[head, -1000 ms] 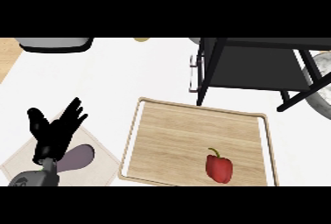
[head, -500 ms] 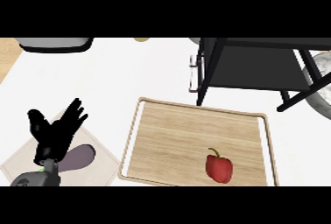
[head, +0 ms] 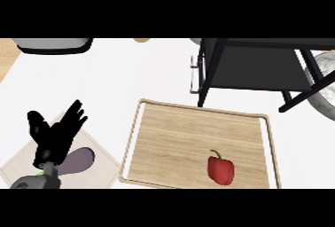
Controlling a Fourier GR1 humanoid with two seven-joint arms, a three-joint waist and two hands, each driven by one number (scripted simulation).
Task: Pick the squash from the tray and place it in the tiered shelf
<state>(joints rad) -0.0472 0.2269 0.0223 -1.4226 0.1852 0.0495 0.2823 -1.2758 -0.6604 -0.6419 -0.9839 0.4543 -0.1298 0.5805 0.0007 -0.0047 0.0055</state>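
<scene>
On the wooden tray (head: 177, 133) in the middle of the counter lies a red squash with a dark stem, near the tray's front right. The black tiered shelf (head: 258, 66) stands behind the tray at the upper right. My left hand (head: 53, 138) is at the lower left with straight fingers pointing up, well left of the tray and holding nothing. My right hand shows nowhere in the head view.
A pale mat (head: 98, 170) with a grey oval thing (head: 77, 160) on it lies under my left hand. A grey container (head: 52, 44) sits at the top left. A round metal rim (head: 324, 86) shows at the right edge, beside the shelf.
</scene>
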